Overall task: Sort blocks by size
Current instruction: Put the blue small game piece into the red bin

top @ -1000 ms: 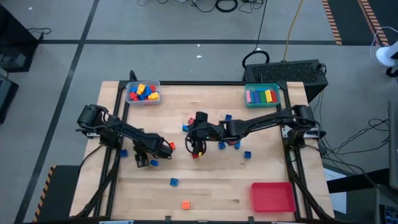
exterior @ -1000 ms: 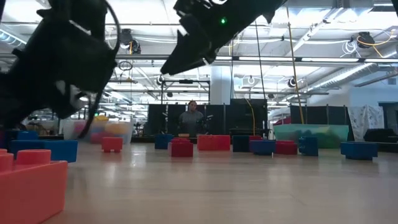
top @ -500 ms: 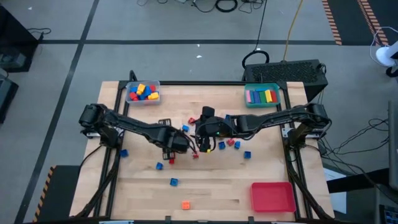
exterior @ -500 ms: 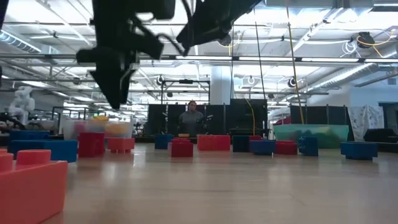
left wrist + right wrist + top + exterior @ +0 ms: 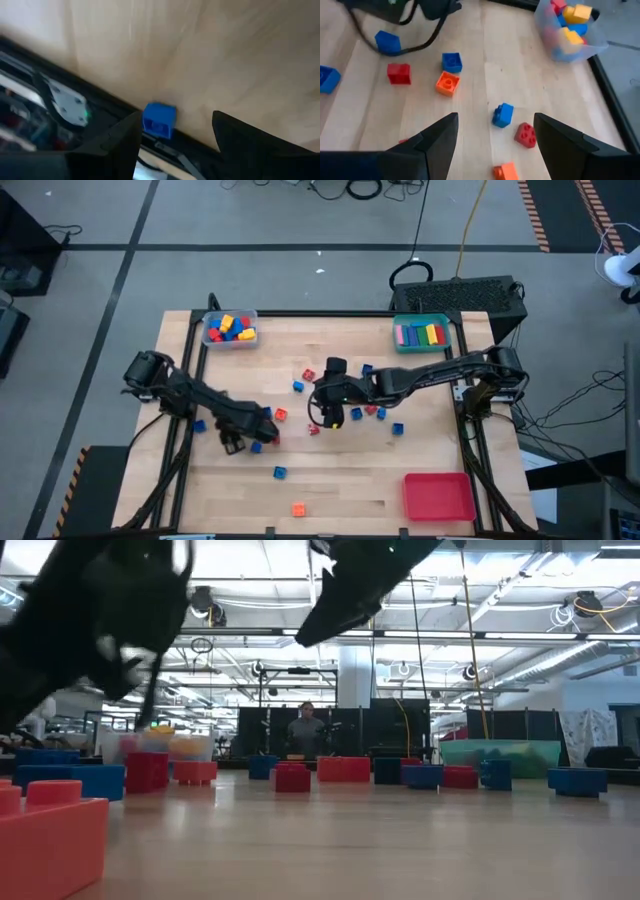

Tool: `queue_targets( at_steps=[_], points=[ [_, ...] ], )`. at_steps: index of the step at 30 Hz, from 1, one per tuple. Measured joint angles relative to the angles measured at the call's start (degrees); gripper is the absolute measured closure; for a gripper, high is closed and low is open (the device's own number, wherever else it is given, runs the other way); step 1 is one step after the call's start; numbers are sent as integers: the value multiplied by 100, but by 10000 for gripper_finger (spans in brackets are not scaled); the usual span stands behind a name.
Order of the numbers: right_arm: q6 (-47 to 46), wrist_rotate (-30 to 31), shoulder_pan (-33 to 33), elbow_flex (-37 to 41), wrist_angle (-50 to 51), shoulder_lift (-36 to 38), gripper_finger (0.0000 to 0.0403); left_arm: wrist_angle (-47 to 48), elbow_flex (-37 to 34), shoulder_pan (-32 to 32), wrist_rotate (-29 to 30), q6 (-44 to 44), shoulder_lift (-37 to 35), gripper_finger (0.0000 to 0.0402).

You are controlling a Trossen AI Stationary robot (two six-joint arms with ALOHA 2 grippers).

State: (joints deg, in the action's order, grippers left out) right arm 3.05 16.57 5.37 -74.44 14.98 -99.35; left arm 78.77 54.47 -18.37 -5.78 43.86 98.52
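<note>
High view: both arms over scattered blocks (image 5: 355, 412) at table centre

Risk: right gripper (image 5: 492, 145), jaws apart and empty, could nudge neighbouring bricks while descending; left gripper (image 5: 175, 132), jaws apart and empty, hangs near a blue block (image 5: 159, 119) by the table's left edge

Large open robotics lab, high ceiling with strip lights (image 5: 560, 565), hanging cables (image 5: 467, 630), other rigs, grey floor (image 5: 300, 280).
</note>
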Motion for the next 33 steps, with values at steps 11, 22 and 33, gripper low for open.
queue_targets(
  at_steps=[11,22,33],
  points=[
    [-87,-10,-17,583,-628,4,156,230,-375,-90,-159,-137,-4,223],
    [-46,-18,-17,611,-704,4,205,172,-908,-81,-606,71,-9,396],
    [-46,-21,-17,611,-629,4,247,-813,-1448,-79,-1006,131,-26,393]
  ],
)
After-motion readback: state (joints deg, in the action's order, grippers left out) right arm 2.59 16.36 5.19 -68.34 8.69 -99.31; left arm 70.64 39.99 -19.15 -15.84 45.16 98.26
